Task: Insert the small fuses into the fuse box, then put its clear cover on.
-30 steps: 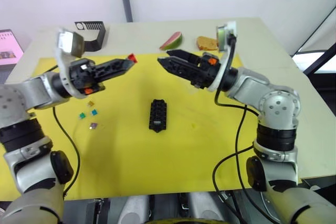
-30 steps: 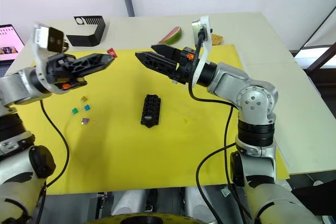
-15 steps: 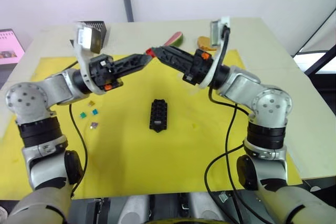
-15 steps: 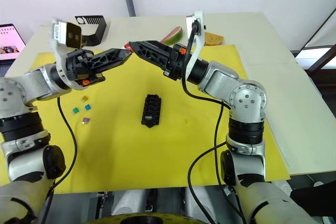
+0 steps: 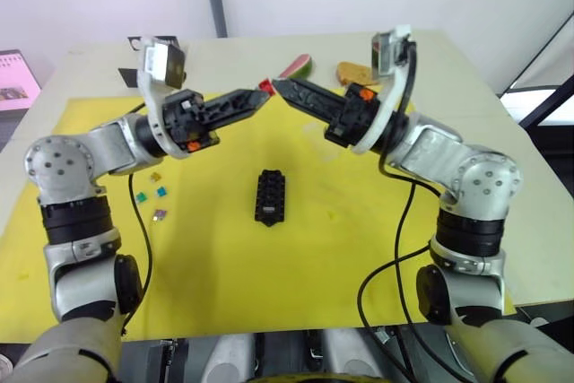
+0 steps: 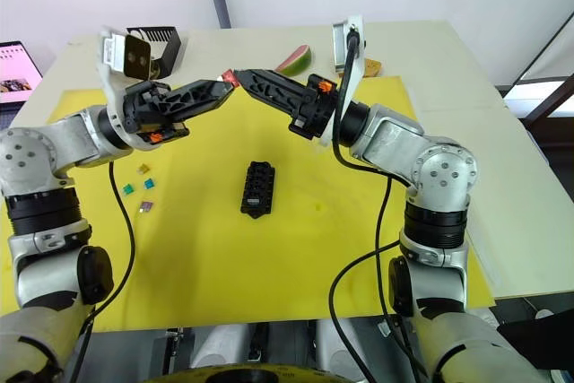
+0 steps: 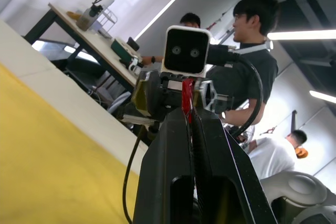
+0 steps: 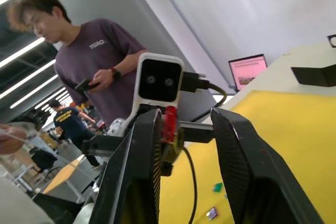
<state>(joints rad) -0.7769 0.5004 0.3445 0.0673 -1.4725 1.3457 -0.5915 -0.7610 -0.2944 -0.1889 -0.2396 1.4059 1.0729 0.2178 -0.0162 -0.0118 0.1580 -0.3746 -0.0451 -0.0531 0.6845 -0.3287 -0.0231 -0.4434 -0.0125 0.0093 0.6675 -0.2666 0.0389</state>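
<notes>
On the left, a few small fuses (image 5: 155,193) lie loose on the yellow mat (image 5: 224,266), amber, green, teal and purple, near the left arm. Behind them, off the mat on the table (image 5: 466,69), stands a black angular holder (image 6: 154,39) with white stripes. The left gripper (image 5: 261,93) is raised above the mat with its jaws clenched on a red fuse (image 5: 265,86), which the left wrist view shows pinched upright at the fingertips (image 7: 186,98). The right gripper (image 5: 280,88) meets it tip to tip; its fingers are spread apart, with the red fuse showing between them in the right wrist view, and I cannot tell whether they touch it. Below the two grippers, in the middle of the mat, the fuse box (image 5: 270,195) lies flat, well apart from both. Further right, beyond the mat's far edge, sit a watermelon slice (image 5: 294,67) and a brown piece of bread (image 5: 353,73)
</notes>
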